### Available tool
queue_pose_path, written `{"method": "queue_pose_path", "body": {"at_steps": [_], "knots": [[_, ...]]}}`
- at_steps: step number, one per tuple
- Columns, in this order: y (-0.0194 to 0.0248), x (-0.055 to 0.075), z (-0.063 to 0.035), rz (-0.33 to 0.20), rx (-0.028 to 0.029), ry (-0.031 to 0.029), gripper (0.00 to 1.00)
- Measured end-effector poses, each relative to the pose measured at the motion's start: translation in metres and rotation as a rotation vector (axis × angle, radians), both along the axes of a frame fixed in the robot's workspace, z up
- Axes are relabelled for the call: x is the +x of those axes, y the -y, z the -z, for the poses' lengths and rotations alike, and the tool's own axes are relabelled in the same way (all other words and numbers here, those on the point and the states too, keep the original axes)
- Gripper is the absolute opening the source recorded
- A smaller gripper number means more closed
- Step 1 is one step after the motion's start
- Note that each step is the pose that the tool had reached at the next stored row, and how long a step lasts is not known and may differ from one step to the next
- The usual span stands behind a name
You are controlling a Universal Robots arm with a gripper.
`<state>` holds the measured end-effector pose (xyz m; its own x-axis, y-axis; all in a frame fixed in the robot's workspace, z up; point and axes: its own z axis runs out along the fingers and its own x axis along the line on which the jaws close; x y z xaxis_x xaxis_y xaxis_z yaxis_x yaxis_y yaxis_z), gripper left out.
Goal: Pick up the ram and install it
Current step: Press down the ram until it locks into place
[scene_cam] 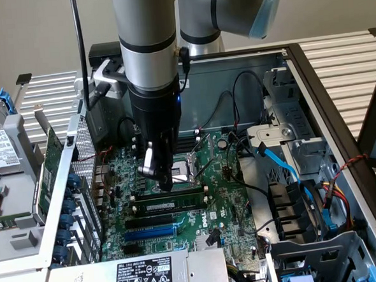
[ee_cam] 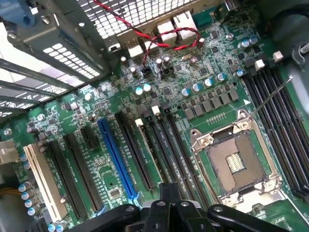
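Exterior view
Arm: reaches down into the open computer case [scene_cam: 311,63], over the motherboard [scene_cam: 223,196].
Gripper [scene_cam: 163,181]: jaws closed together, tips hovering above the board, not touching the ram.
Ram [scene_cam: 172,202]: directly under the gripper tips, lying lengthwise in a memory slot, running to both the left and right of the tips. Green board with a white label, seated level with the slot.
CPU socket [scene_cam: 192,163]: just beyond the gripper, bare, with its metal frame around it.
Blue slot [scene_cam: 149,233]: two slots nearer the camera than the ram, parallel to it.
Blue cable [scene_cam: 285,170]: well apart from the gripper, on the exterior view's right.
Power supply [scene_cam: 142,278]: at the near edge, white label up.

Wrist view
Gripper [ee_cam: 170,205]: black fingers [ee_cam: 169,193] together, tips in the air above the board.
Ram [ee_cam: 147,145]: thin strip standing in a slot, running away from the fingers.
Blue slot [ee_cam: 116,162]: beside the ram, two slots off.
CPU socket [ee_cam: 236,166]: near the gripper, on the ram's other side.
Red wire [ee_cam: 164,36]: far from the gripper, looped by the rear ports.
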<state>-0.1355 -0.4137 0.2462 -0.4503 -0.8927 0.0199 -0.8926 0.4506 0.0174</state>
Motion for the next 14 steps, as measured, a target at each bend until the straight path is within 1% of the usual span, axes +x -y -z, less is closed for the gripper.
{"method": "queue_pose_path", "body": {"at_steps": [14], "knots": [[0.0000,0.0000,0.0000,0.219,-0.0001,-0.0001,0.11]]}}
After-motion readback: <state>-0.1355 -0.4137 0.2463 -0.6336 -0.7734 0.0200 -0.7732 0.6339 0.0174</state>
